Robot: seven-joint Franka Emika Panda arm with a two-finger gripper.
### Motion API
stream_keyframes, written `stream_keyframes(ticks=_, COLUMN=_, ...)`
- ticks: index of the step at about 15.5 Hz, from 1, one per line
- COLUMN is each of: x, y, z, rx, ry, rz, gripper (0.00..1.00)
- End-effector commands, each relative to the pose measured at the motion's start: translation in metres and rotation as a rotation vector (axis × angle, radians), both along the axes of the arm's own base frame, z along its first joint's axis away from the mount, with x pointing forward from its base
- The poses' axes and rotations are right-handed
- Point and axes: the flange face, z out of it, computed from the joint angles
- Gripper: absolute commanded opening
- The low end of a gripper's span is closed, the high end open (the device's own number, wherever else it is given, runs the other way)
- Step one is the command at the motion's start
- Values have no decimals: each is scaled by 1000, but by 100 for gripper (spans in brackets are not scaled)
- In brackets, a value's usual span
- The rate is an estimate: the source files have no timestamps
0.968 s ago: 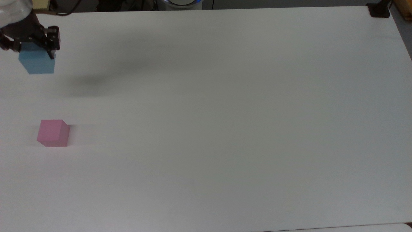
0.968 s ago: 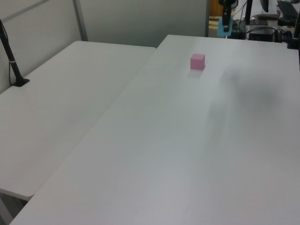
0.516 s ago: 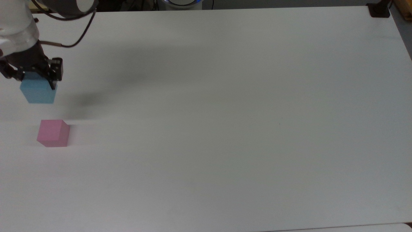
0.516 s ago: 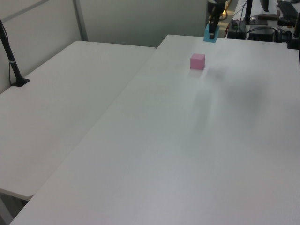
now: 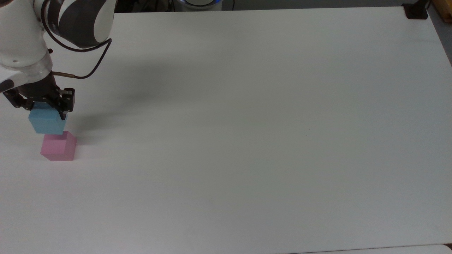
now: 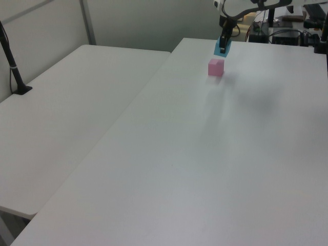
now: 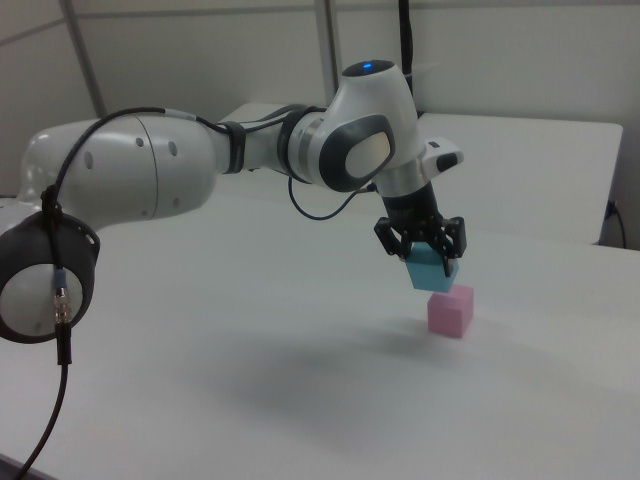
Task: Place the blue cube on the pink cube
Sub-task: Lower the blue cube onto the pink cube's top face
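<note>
Reading the right view from its left, we come first to the white arm (image 7: 200, 160) reaching across the table (image 7: 250, 400), then to the gripper (image 7: 424, 262), whose jaws pinch the blue cube (image 7: 431, 268) by two opposite sides and hold it clear of the table. Just past it, toward the right view's right and a little lower, the pink cube (image 7: 450, 309) sits flat on the table.

The blue cube looks tilted and not yet centred: in the right view its lower corner hangs above the pink cube's near top edge, set off to the right view's left, and whether the two touch we cannot tell.

To do this step well, we judge that we should finish the sideways travel before descending, square the blue cube's faces with the pink one's (a skewed cube may slide off), then lower slowly until it sits flat. Only then should the jaws part, and the lift should go straight up.
</note>
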Motion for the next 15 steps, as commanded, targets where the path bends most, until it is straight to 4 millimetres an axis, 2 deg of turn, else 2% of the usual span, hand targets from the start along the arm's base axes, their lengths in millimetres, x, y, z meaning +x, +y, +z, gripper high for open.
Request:
stream_keyframes(ticks=1, x=11, y=2, z=-10, rx=4, ry=-37, rz=-17, gripper=25)
stream_keyframes(ticks=7, x=16, y=2, z=-27, rx=3, ry=-43, rz=-43, gripper=28)
stream_keyframes(ticks=12, x=18, y=0, z=-32, rx=0, ry=-57, rz=-52, gripper=28)
stream_keyframes(ticks=15, x=18, y=-1, z=-30, rx=-2, ry=-70, rz=-63, gripper=33)
